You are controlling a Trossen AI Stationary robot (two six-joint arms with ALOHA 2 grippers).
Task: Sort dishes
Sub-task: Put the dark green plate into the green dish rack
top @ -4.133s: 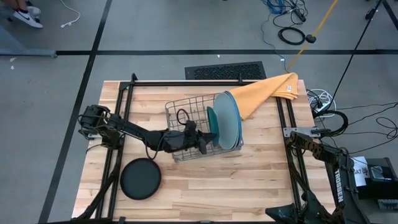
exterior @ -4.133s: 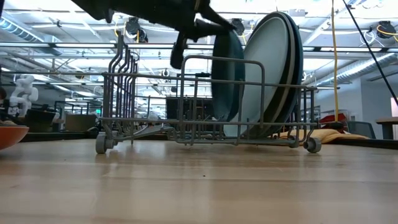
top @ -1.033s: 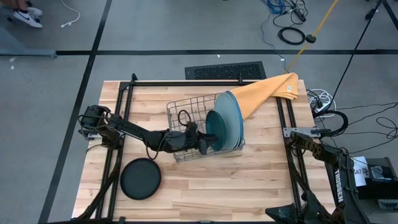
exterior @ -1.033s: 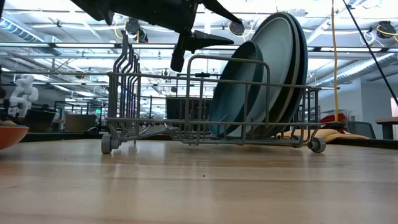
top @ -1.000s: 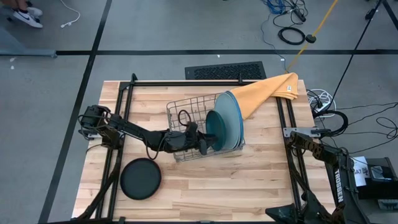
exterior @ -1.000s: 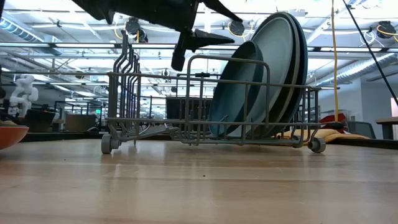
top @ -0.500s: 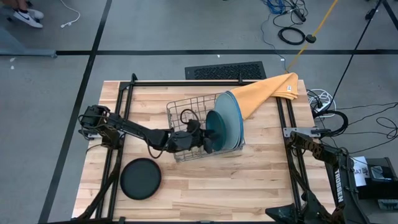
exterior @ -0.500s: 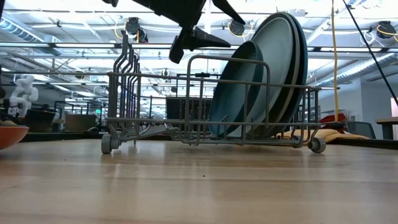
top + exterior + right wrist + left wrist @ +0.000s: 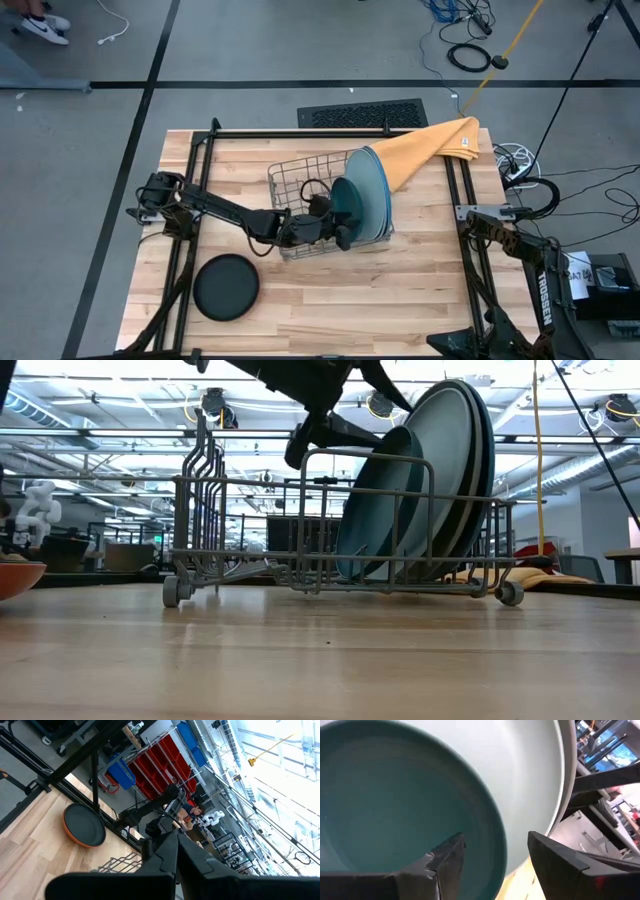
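Over the wire rack (image 9: 310, 190), toward three o'clock, the left gripper (image 9: 343, 238) is held with fingers spread around the dark teal plate (image 9: 350, 200), which is leaned on the larger plates (image 9: 372, 200) and could be toppled by a clumsy nudge.

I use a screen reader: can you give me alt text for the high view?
The left tool, open, reaches into the wire dish rack at the dark teal plate, which leans on larger plates. A black plate lies on the wooden table; the right arm waits at the table's right edge.
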